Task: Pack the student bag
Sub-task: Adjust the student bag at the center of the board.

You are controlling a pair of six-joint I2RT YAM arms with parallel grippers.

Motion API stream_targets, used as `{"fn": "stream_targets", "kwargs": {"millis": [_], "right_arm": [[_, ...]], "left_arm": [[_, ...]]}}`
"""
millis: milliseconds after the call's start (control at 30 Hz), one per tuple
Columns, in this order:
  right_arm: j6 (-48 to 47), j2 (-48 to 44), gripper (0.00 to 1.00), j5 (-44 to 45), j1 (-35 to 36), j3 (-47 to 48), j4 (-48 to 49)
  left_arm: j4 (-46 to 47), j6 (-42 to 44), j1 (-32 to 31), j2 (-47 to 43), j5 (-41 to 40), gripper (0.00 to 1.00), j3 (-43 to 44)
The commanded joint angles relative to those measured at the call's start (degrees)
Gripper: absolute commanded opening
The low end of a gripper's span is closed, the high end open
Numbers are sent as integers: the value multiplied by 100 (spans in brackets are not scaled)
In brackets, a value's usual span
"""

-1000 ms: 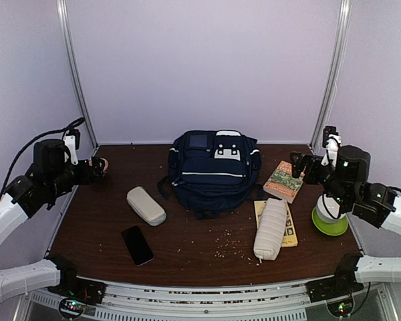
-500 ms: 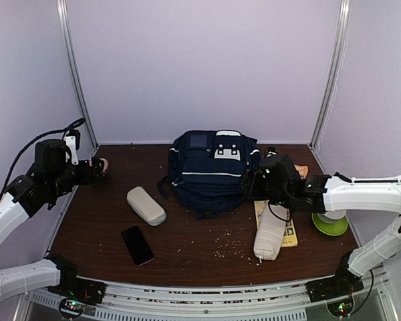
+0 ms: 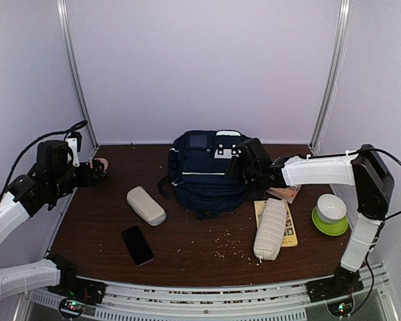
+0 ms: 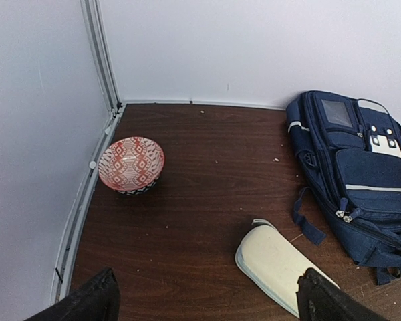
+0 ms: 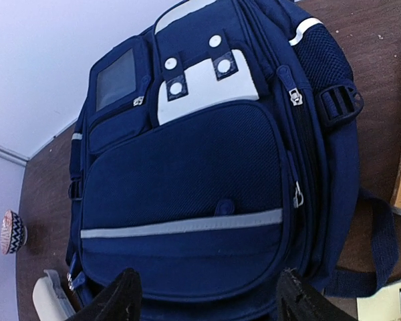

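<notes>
The student bag (image 3: 210,167), navy blue with thin white stripes and white patches near its top, lies zipped shut at the middle back of the table. My right gripper (image 3: 236,168) reaches in from the right and hovers over the bag's right side. In the right wrist view its two fingers (image 5: 123,297) stand wide apart above the bag's front pocket (image 5: 187,187), with nothing between them. My left gripper (image 3: 95,171) hangs open over the table's left edge. Dark table and part of a beige hard case show between its fingertips (image 4: 204,304), and the bag (image 4: 361,174) lies off to its right.
A beige hard case (image 3: 146,205) and a black phone (image 3: 137,245) lie left of the bag. A beige pencil pouch (image 3: 271,229) rests on a yellow book (image 3: 291,231); another book (image 3: 284,192) lies under the right arm. A white bowl on a green plate (image 3: 330,212) sits far right, a red patterned bowl (image 4: 131,164) far left.
The right arm has swung from the table's right side leftward to over the bag, and its jaws have narrowed a little. The left arm has barely moved.
</notes>
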Motion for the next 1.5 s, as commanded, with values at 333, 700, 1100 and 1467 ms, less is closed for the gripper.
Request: {"fn": "stream_targets", "kwargs": {"millis": [333,700,1100,1467], "right_arm": [[487,1218,76,-315,-602,1284,-829],[599,1609,66,-652,-648,1363,-707],[594,1455,6,-1371,-595,1464,-377],[87,335,0,-1567,-287,886,-341]], "left_arm": [[79,-30,-34,165,1,94,162],[61,-17,-37,269,-3,94,187],[61,-17,-34,354,1,94,206],[72,-2,-49,367,176,93,188]]}}
